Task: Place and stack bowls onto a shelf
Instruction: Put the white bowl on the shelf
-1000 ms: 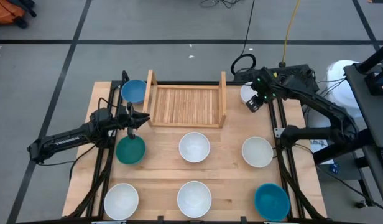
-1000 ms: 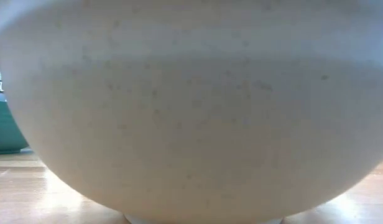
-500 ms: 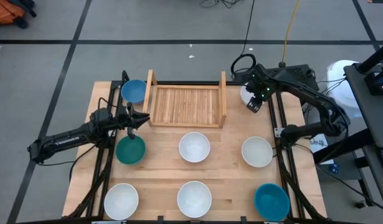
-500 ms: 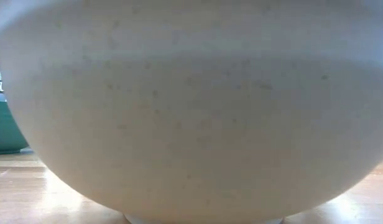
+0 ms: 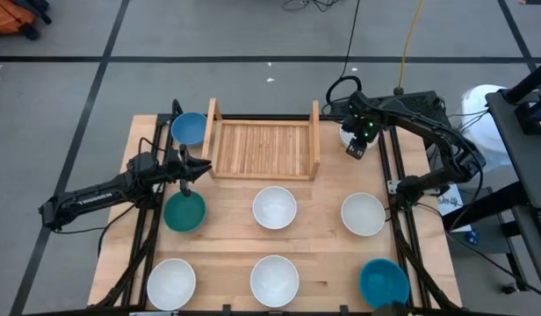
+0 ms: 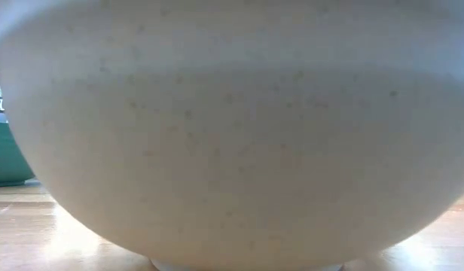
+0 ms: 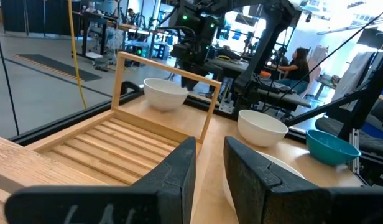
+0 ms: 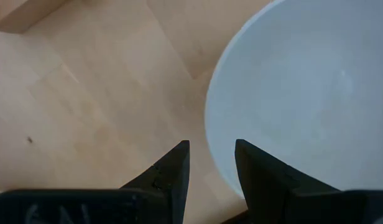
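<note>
The light-wood shelf (image 5: 262, 149) stands at the table's far middle, with no bowl on it. My right gripper (image 5: 356, 147) points down over a white bowl (image 5: 346, 132) at the far right, beside the shelf's right board. In its wrist view its narrowly open fingers (image 8: 211, 168) stand on either side of that bowl's rim (image 8: 210, 124), with no touch showing. My left gripper (image 5: 203, 168) is narrowly open (image 7: 210, 168) and empty at the shelf's near left corner, between a blue bowl (image 5: 189, 128) and the teal bowl (image 5: 183, 211).
White bowls (image 5: 275, 207) (image 5: 364, 213) (image 5: 171, 281) (image 5: 274, 280) and a blue bowl (image 5: 383, 283) rest on their bases across the table's near half. One white bowl (image 6: 232, 135) fills the low view. People and equipment show in the room beyond.
My right gripper has moved down toward the white bowl at the far right, which now shows less in the high view.
</note>
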